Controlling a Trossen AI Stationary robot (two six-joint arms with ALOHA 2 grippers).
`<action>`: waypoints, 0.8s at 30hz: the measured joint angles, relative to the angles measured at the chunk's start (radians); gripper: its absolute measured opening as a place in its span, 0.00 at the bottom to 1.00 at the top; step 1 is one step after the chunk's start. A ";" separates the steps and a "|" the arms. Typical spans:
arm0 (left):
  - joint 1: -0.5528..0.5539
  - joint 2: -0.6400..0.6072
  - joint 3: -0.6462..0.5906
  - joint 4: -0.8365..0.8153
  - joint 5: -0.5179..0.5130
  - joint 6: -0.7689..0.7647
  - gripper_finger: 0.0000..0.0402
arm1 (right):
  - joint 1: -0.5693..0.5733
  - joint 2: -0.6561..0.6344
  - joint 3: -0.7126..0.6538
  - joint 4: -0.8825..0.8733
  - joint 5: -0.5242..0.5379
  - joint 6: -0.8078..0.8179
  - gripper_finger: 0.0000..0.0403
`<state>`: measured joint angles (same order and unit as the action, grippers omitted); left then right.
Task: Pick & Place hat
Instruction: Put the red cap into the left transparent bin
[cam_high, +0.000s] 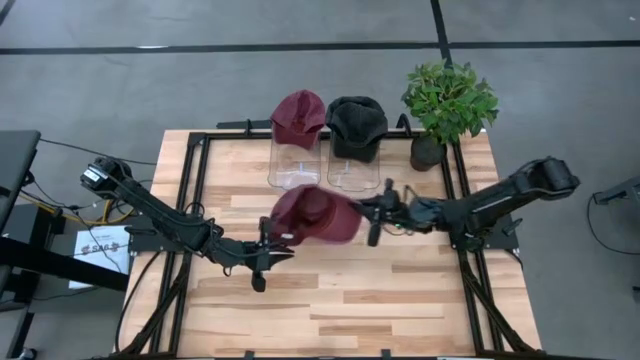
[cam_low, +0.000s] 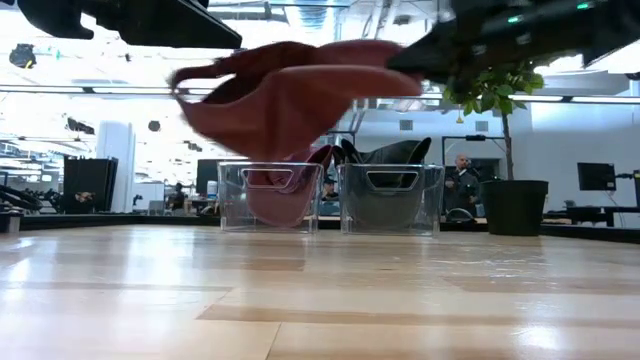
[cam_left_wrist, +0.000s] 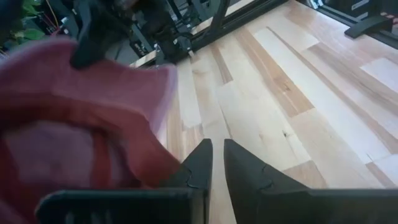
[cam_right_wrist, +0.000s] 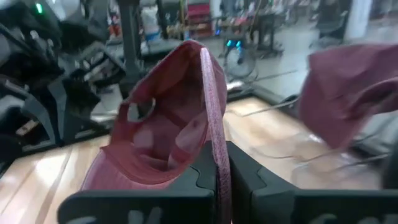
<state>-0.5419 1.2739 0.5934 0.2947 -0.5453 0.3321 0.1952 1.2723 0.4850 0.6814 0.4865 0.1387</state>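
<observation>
Right claw pinches maroon hat above wooden table.

Bare table in front; two clear bins and plant behind.

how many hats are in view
3. A maroon hat sits on the left clear bin, a dark hat on the right clear bin, and another maroon hat is held above the table by the right gripper.

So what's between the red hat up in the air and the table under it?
Nothing. In the low view the red hat hangs from the right claw with only open air down to the bare wooden table.
</observation>
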 joint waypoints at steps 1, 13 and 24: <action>0.000 0.000 0.000 0.001 0.000 0.000 0.10 | 0.014 -0.040 -0.025 0.003 0.024 -0.007 0.00; -0.001 -0.028 0.000 0.028 -0.232 0.003 0.10 | 0.155 -0.323 -0.221 0.168 0.133 -0.126 0.00; 0.004 -0.038 0.000 0.071 -0.894 0.018 0.05 | 0.159 -0.332 -0.230 0.195 0.114 -0.148 0.00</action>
<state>-0.5379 1.2356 0.5934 0.3654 -1.4393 0.3501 0.3542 0.9398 0.2554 0.8764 0.6006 -0.0097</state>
